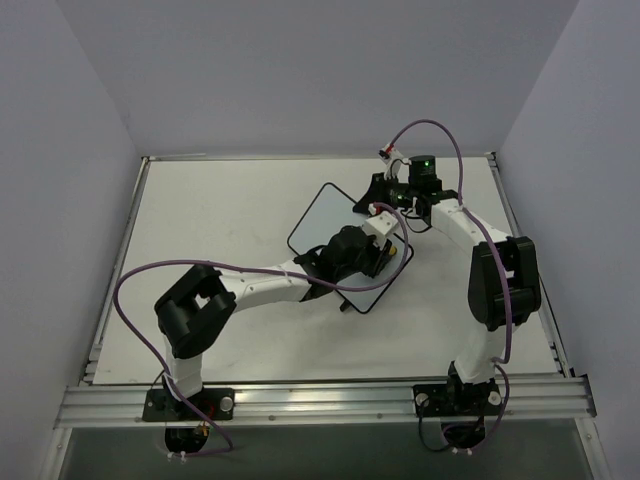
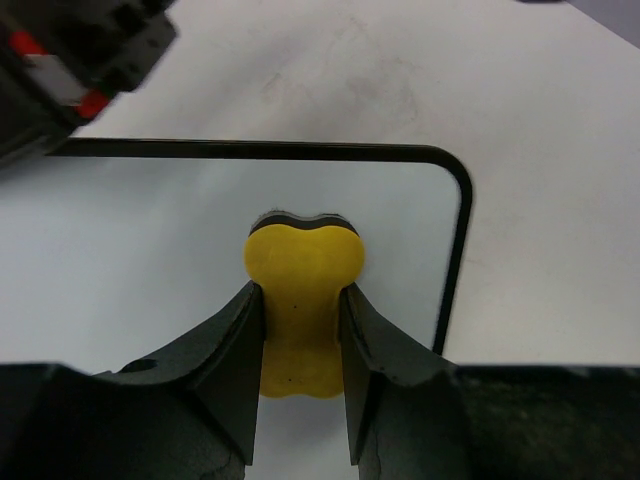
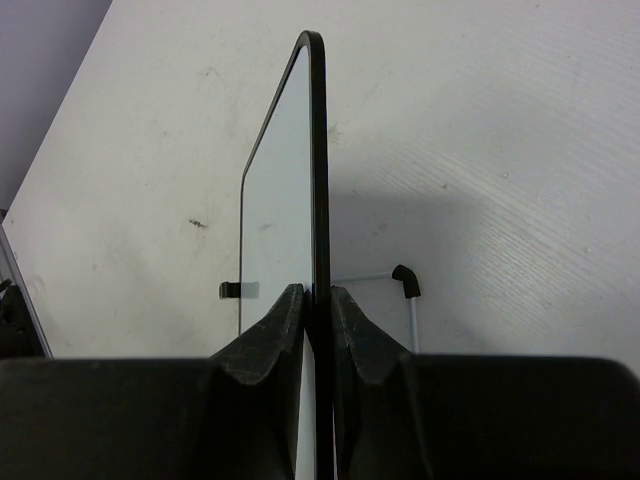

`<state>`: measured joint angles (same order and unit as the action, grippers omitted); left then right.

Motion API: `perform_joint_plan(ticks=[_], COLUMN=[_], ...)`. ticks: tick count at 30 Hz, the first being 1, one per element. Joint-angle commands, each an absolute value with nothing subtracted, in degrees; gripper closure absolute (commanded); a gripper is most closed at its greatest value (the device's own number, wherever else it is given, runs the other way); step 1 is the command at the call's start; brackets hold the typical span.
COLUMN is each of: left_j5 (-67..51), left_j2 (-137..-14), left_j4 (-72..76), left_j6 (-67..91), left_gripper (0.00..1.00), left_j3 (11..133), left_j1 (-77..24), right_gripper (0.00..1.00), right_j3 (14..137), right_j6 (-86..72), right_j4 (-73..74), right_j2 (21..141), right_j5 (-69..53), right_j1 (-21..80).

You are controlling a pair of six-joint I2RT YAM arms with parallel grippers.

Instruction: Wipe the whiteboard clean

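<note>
The whiteboard [image 1: 320, 218], white with a thin black frame, sits tilted in the middle of the table. My left gripper [image 1: 386, 250] hovers over its right part, shut on a yellow eraser [image 2: 303, 285] whose dark pad rests against the white surface [image 2: 150, 240] near a rounded corner. My right gripper [image 1: 378, 203] pinches the board's far edge. In the right wrist view its jaws [image 3: 318, 292] are shut on the black frame [image 3: 318, 150], seen edge-on. A small black foot [image 3: 405, 280] shows behind the board. No writing shows on the visible surface.
The white table [image 1: 220, 220] is bounded by grey walls on three sides and a metal rail [image 1: 320, 400] at the near edge. Purple cables [image 1: 140, 285] loop along both arms. Part of the right arm [image 2: 70, 70] intrudes into the left wrist view's top left.
</note>
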<state>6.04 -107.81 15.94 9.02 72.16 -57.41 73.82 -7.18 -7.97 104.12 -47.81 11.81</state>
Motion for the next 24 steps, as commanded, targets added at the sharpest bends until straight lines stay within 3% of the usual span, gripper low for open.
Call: perform_joint_plan(ticks=[1,13,24], left_j5=[10.6,10.6,7.5], left_j2=[-108.9,-106.8,-107.2], left_j4=[10.8,11.2,17.7], left_j6=[9.6,10.2,8.1], left_gripper=[0.98,0.98,0.98], left_j3=[73.7,70.2,67.1], left_j1=[-51.8,-44.8,-53.3], right_gripper=[1.00,1.00,1.00], right_j3=[73.5,73.7,74.2], right_j6=[-5.8,-5.6,-5.5], right_j4=[-6.9,-6.7,-6.5], right_j2=[100.7,100.9,101.1], right_j5=[-51.1,-51.1,-51.0], right_j1=[13.5,13.4,13.5])
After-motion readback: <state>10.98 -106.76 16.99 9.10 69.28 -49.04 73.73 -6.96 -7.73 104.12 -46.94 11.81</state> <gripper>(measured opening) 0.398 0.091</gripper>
